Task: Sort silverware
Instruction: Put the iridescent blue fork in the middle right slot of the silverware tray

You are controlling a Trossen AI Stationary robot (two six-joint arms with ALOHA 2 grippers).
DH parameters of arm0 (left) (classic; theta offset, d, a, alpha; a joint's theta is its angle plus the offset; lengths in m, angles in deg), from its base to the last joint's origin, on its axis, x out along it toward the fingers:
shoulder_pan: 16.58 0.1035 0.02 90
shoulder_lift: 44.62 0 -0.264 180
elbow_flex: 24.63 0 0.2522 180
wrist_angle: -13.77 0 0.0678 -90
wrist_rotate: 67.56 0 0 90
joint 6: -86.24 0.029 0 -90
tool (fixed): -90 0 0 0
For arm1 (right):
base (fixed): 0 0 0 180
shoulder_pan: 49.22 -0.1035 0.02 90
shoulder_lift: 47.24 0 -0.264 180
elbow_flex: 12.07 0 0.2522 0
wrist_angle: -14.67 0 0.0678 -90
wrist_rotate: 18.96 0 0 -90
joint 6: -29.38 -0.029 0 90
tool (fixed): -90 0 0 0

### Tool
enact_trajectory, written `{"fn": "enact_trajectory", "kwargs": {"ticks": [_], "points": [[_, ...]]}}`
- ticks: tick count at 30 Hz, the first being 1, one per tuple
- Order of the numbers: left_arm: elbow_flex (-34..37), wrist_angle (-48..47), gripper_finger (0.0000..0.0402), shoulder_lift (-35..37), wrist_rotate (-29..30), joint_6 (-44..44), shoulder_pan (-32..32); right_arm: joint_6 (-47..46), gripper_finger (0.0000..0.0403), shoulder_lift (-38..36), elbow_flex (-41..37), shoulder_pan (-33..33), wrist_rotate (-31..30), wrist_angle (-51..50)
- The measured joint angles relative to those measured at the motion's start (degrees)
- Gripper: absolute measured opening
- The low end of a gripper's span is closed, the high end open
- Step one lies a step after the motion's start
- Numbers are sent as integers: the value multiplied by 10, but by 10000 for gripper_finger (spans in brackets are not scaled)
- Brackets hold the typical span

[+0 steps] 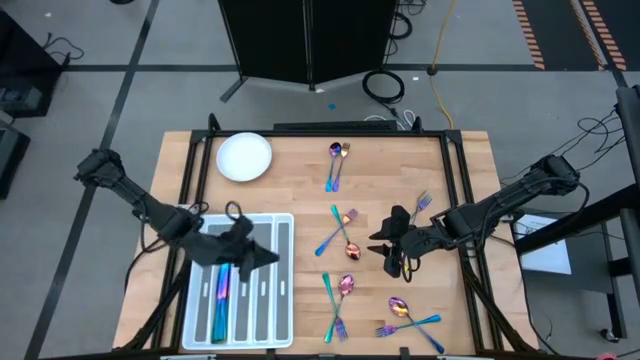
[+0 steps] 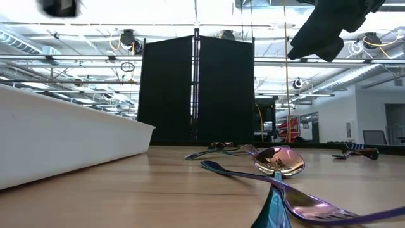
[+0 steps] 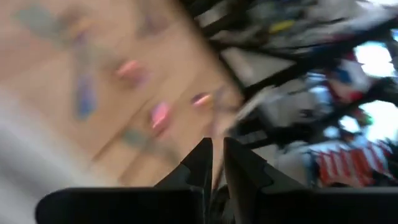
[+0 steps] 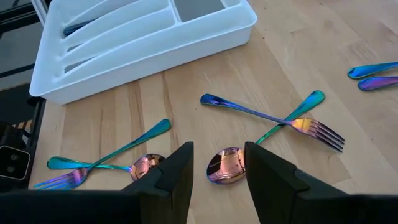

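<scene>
1. Fingers [image 4: 177, 171] of the right gripper [image 4: 217, 149] are being held well apart and empty, with nothing being gripped between them.
2. That gripper is being held over the right half of the wooden table [image 1: 300, 200], well above the wood and facing an iridescent spoon [image 4: 227, 165] whose bowl is being framed by the gap between the 2 fingers.
3. Beside that spoon, a fork [image 4: 317, 130] is being shown lying crossed with a teal-handled piece [image 4: 273, 127], the 2 touching where they cross.
4. The left gripper [image 3: 216, 144] is being held above the white compartment tray [image 4: 155, 59] at the table's left front. Its fingers [image 3: 199, 165] are being kept only a narrow slit apart, and nothing can be made out between them through the blur.
5. Inside the tray, a few blue-purple pieces are being shown lying lengthwise in a long slot.
6. The rest of the silverware [image 1: 337, 165] is being shown scattered over the bare wood in small crossed groups, from the far edge to the near edge.
7. A round white plate [image 1: 244, 157] is being shown at the far left corner, apart from every piece.
8. At table height, 1 spoon bowl [image 2: 278, 161] is being caught reflecting the ceiling lights.
</scene>
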Motion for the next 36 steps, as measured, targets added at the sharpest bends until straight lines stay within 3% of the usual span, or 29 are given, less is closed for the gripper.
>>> {"fn": "enact_trajectory", "kwargs": {"ticks": [5,10,14,17,24,27,30,36], "points": [[0,173,41,-19,-23,247,43,-15,130,0,0,0,-2,0],[0,207,41,-54,7,429,64,-15,130,0,0,0,-2,0],[0,212,41,-102,68,446,72,-23,130,0,0,0,-2,0],[0,271,41,-148,104,463,75,-32,130,0,0,0,-3,0],[0,466,41,-253,107,596,75,-18,130,-4,0,0,5,-22],[0,481,41,-284,109,577,80,-59,130,-8,0,-5,12,-57],[0,499,41,-306,82,498,81,-113,130,-8,0,-19,11,-97],[-8,536,41,-321,-14,475,80,-191,130,-8,0,-70,-24,-134]]}}
